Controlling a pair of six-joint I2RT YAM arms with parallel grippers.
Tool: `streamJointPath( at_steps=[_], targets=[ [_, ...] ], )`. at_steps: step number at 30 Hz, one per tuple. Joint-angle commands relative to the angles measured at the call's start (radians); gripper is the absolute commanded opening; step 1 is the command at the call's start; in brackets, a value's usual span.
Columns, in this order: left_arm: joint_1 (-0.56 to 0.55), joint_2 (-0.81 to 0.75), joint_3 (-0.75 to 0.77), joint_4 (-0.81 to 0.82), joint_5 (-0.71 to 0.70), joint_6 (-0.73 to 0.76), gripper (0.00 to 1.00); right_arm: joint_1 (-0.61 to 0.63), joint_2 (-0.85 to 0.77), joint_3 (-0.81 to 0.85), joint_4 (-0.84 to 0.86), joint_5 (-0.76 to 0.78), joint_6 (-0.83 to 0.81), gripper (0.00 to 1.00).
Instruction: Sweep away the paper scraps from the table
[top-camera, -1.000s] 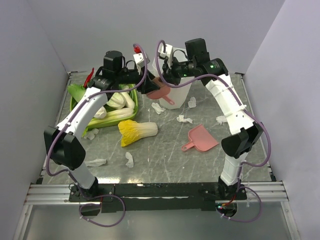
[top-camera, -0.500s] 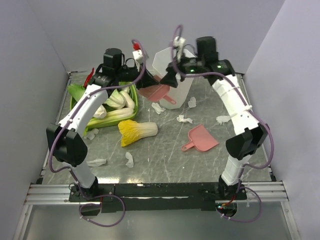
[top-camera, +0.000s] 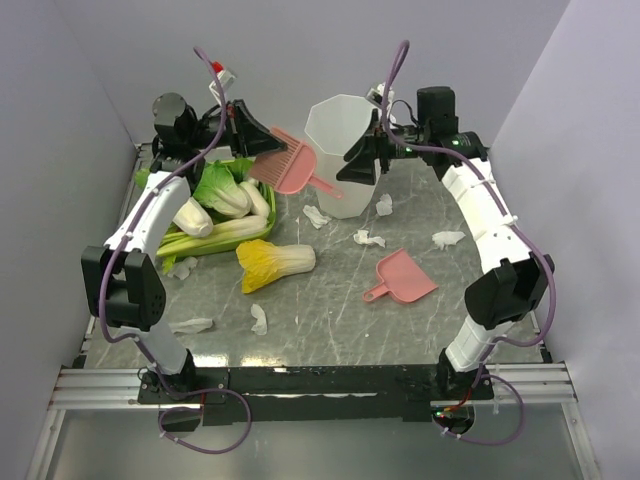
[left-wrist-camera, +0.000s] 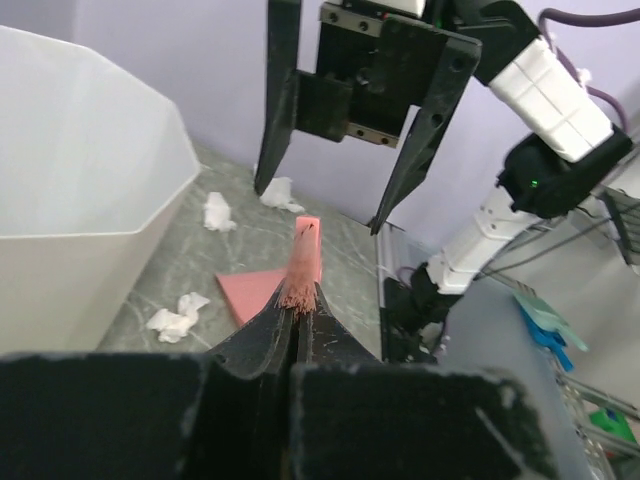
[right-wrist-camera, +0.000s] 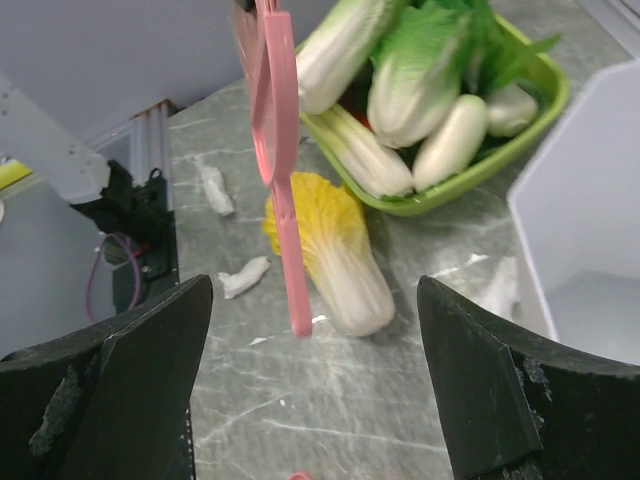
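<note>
While paper scraps (top-camera: 370, 238) lie on the table (top-camera: 330, 300) below, raised left gripper (top-camera: 266, 146) clamps pink brush (top-camera: 288, 170); right gripper (top-camera: 347, 172) gapes empty.

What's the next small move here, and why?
Probably move the right gripper to the handle of the raised pink brush to take it over. It is open and empty, the left gripper clamps the pink plastic hand brush aloft, and the crumpled white paper scraps lie unswept.
</note>
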Motion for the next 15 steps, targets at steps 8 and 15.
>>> streamJointPath(
  at_steps=[8, 15],
  targets=[
    [-0.001, -0.033, 0.068, 0.133, 0.058, -0.134, 0.01, 0.081, 0.072, 0.023, 0.038, -0.085, -0.003, 0.85],
    [0.006, -0.027, 0.109, 0.095, 0.047, -0.116, 0.01, 0.079, 0.087, 0.009, 0.046, -0.118, 0.023, 0.42]
  ],
)
